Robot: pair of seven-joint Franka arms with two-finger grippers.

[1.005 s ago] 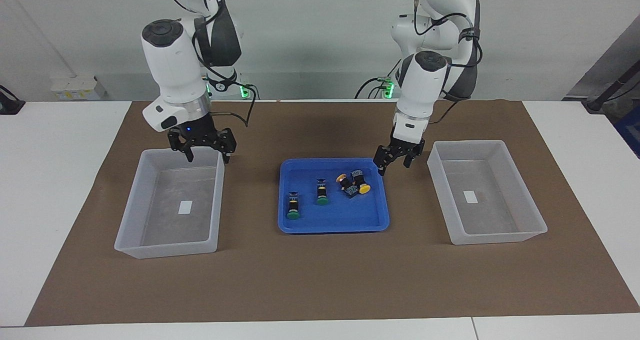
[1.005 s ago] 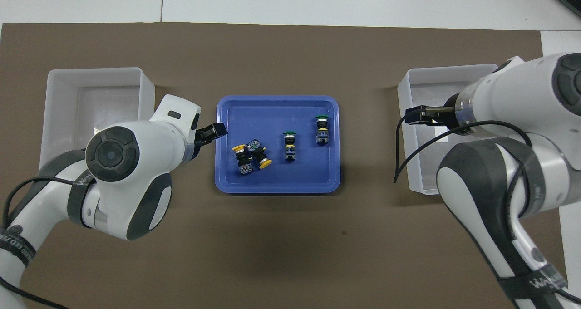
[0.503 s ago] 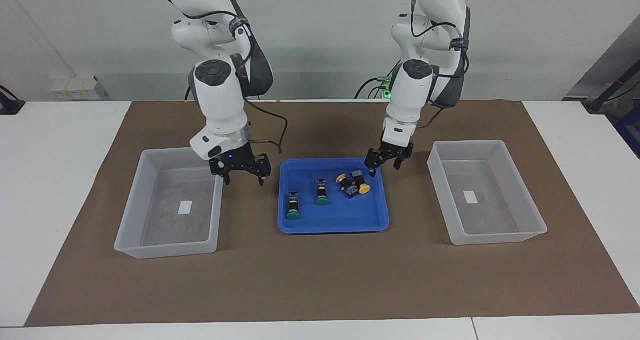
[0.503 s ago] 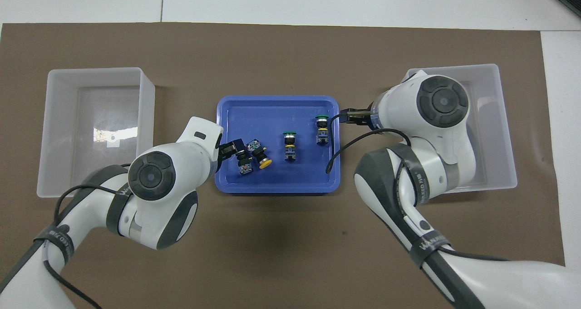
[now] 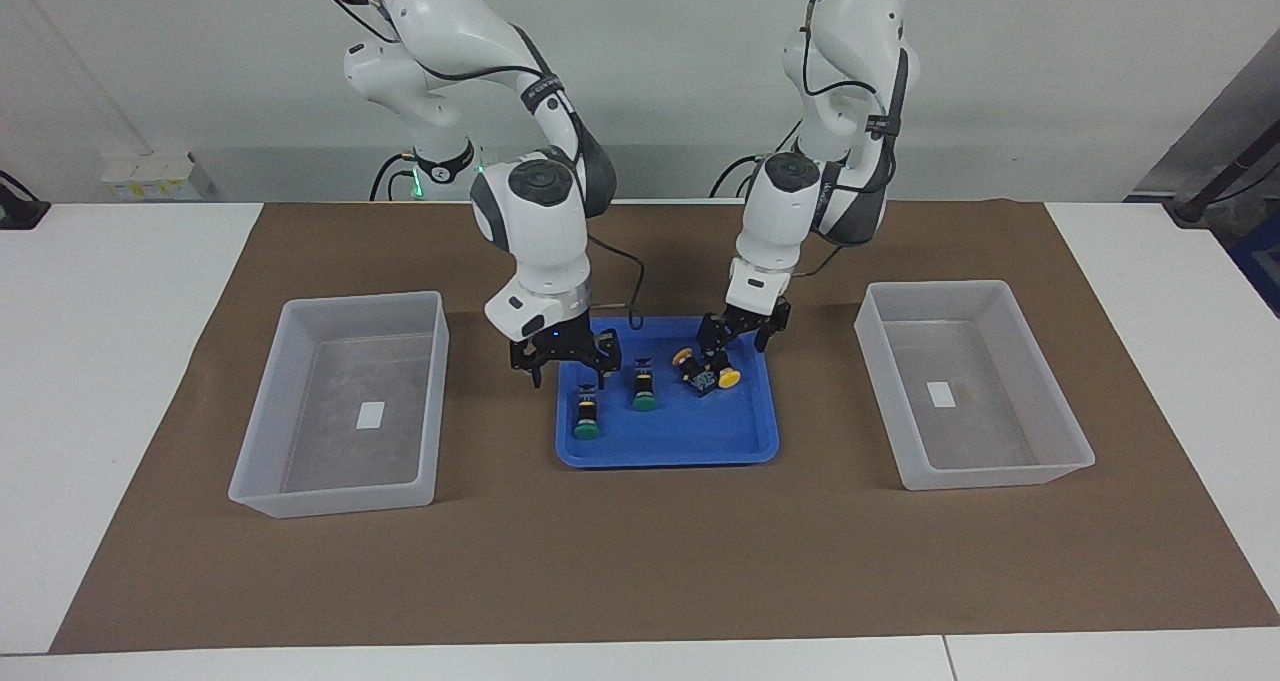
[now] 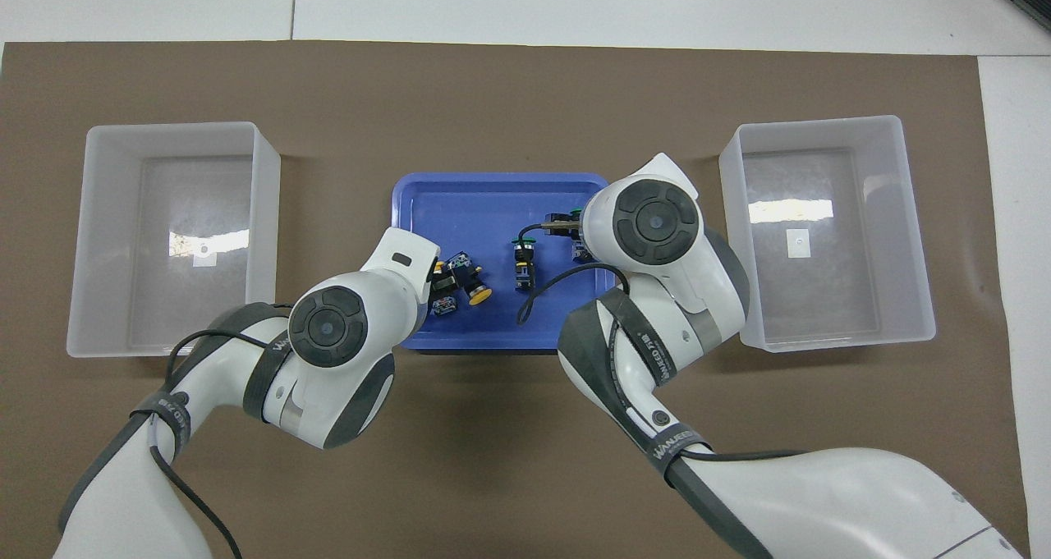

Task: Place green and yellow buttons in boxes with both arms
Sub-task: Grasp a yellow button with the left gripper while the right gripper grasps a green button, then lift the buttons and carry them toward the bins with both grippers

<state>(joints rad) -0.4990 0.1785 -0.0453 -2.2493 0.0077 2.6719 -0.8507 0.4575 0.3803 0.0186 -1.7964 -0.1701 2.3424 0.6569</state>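
A: Checking the blue tray (image 5: 668, 441) — where are the buttons?
B: All four lie in it: two green buttons (image 5: 587, 413) (image 5: 644, 386) toward the right arm's end, two yellow buttons (image 5: 688, 363) (image 5: 722, 371) touching each other toward the left arm's end.
A: Grippers?
B: Right gripper (image 5: 566, 361) spread, over the tray's green end. Left gripper (image 5: 736, 332) spread, just above the yellow pair.
A: Boxes?
B: One box (image 5: 340, 311) beside each end of the tray, other box (image 5: 975, 291) likewise, only labels inside.

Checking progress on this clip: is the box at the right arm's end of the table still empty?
Empty. The box shows only its white label on a bare base; all four buttons still lie in the blue tray.
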